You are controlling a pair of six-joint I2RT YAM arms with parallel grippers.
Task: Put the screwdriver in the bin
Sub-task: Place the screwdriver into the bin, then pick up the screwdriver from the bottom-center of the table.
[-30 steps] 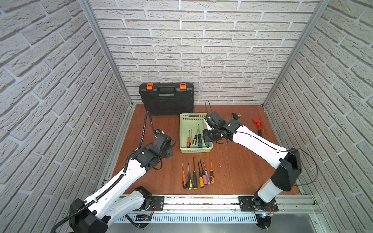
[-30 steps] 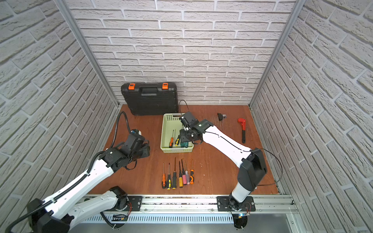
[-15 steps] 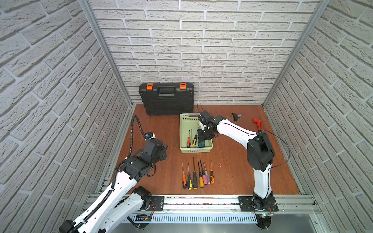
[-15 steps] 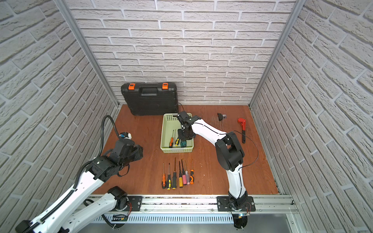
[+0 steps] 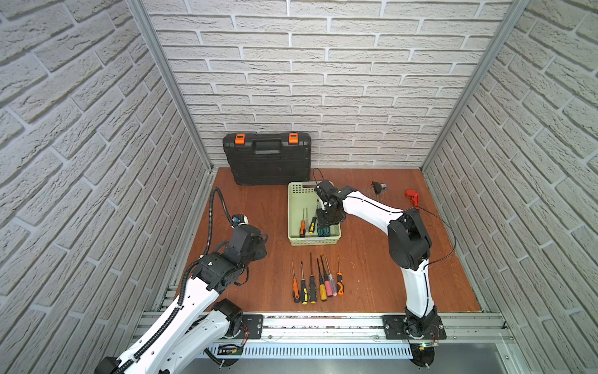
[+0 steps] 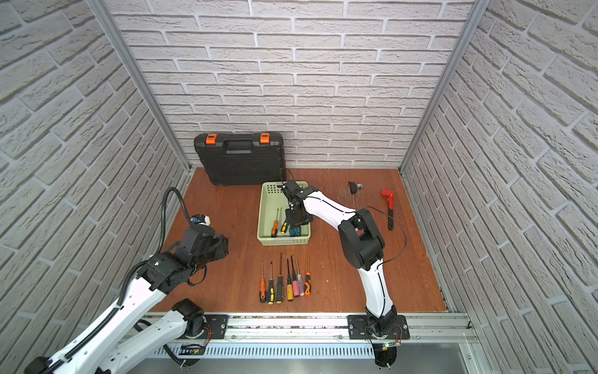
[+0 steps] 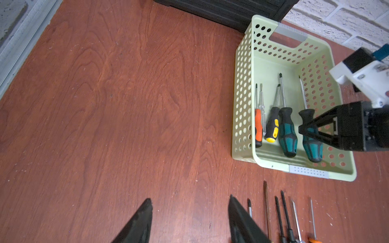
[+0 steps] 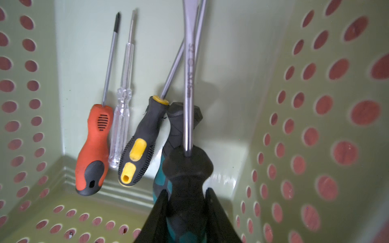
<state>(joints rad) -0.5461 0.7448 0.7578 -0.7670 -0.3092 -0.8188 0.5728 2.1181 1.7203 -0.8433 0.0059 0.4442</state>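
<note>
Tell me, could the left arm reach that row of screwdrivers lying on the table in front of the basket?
Probably yes. The left arm hovers just beside the row of screwdrivers, its jaws open and empty, with nothing lying between them.

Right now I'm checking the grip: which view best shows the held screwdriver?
Right wrist: the screwdriver handle sits close up, clamped in the right gripper. Left wrist shows it from the side, in the bin. In both top views the gripper mostly hides it.

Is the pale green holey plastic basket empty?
Not empty: the pale green perforated plastic basket holds five screwdrivers at one end.
</note>
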